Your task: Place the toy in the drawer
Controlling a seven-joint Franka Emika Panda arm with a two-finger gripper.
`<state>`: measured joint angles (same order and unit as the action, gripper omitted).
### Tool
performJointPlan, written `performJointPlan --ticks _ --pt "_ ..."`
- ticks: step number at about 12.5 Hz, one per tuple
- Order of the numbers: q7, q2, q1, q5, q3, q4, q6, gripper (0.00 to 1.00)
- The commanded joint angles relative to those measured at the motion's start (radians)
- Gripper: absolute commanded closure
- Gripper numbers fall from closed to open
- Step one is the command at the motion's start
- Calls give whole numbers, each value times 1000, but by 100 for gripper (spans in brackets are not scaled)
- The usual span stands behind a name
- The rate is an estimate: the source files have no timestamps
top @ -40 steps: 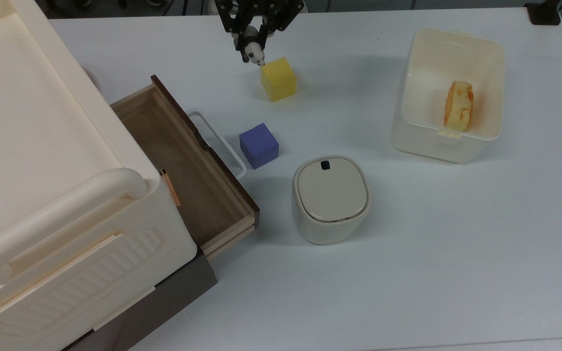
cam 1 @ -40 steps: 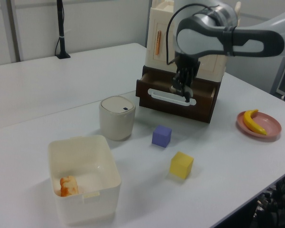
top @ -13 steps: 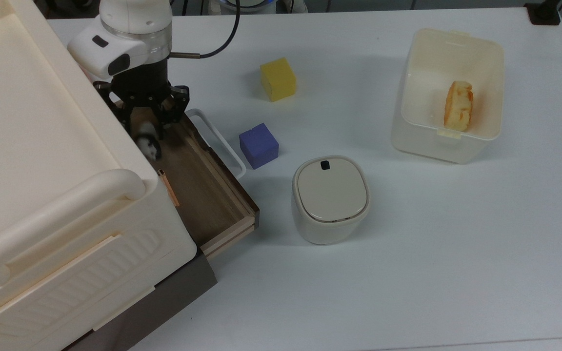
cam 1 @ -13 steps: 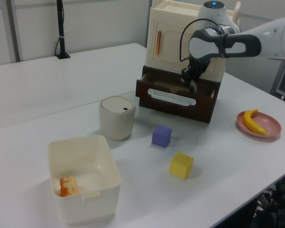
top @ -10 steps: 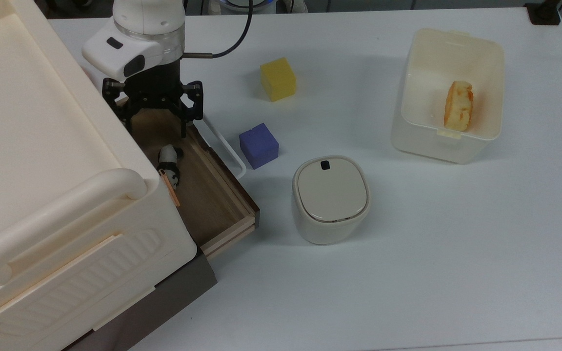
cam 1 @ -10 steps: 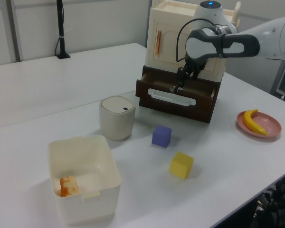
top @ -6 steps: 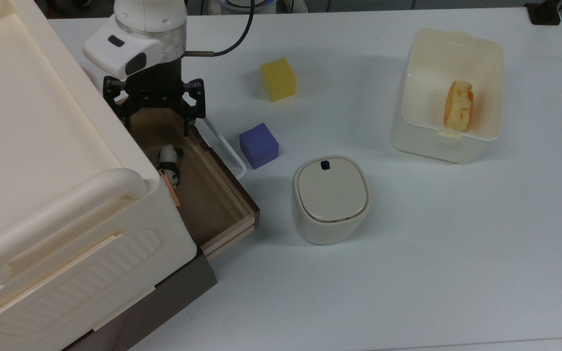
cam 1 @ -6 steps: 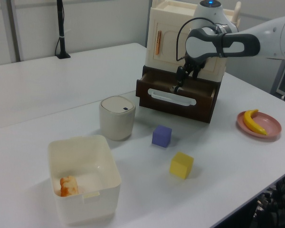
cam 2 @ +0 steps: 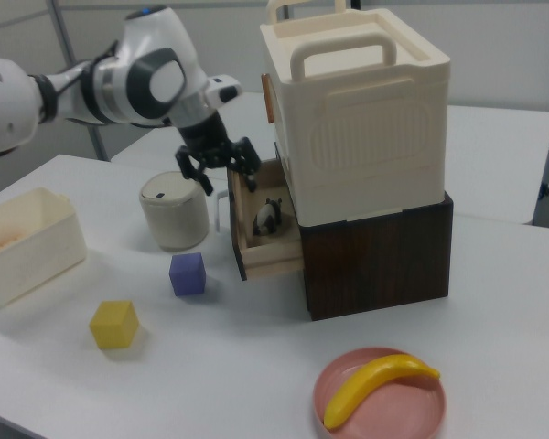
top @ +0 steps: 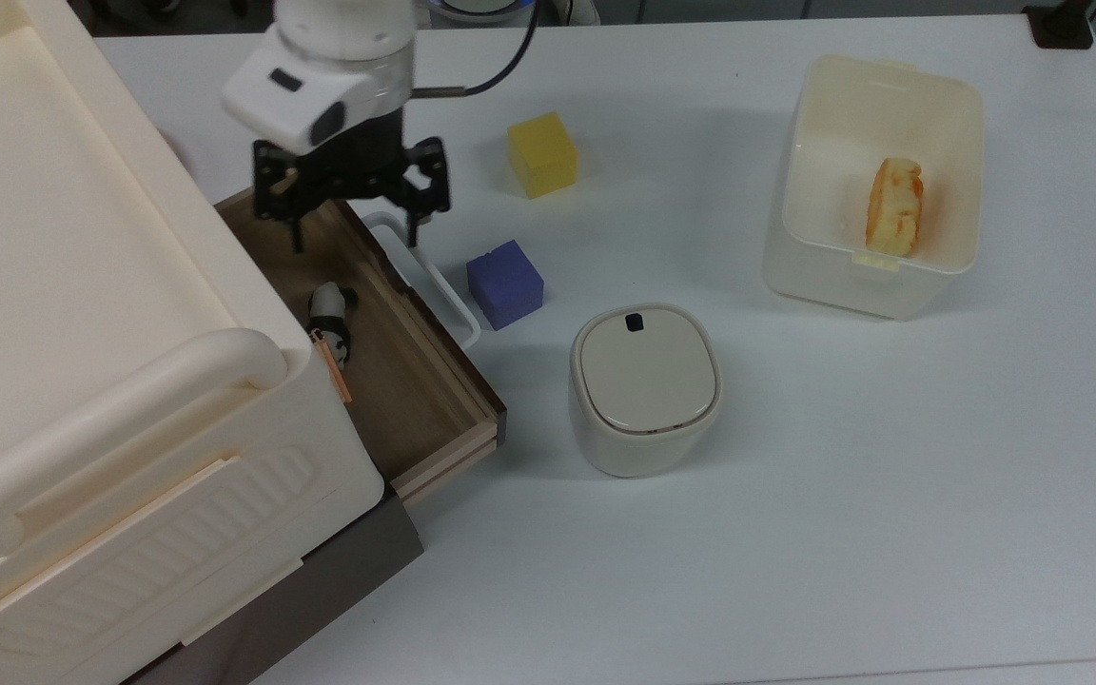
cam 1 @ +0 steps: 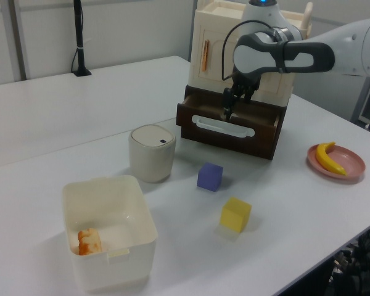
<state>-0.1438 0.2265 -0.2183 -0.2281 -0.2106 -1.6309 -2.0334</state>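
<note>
Open drawer [top: 434, 404] of the cream cabinet [top: 82, 314] with the toy [top: 326, 314] lying inside, against the cabinet side. The gripper [top: 353, 214] hangs above the drawer's far end, jaws spread wide and empty, well apart from the toy.

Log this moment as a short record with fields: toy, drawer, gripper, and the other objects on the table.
toy: panda toy lying on the drawer floor
drawer: drawer pulled open
gripper: gripper open, empty, above the drawer's far end
cubes: yellow cube and blue cube on the table
lidded bin: lidded bin closed, beside the drawer
tub: white tub holds a piece of bread
plate: pink plate with a banana
</note>
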Motion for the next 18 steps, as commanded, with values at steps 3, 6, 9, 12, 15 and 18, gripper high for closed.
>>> performJointPlan --ticks 3,6,9,12,15,18 --pt "148 -131 89 13 7 -9 200 0" --pt "219 -179 123 29 7 -9 304 0" --pt "294 -234 135 73 7 -24 372 0" --pt "317 -292 166 79 7 -56 401 0" --pt "319 -334 165 131 8 -64 430 0" --pt "331 -328 160 154 26 -28 429 0"
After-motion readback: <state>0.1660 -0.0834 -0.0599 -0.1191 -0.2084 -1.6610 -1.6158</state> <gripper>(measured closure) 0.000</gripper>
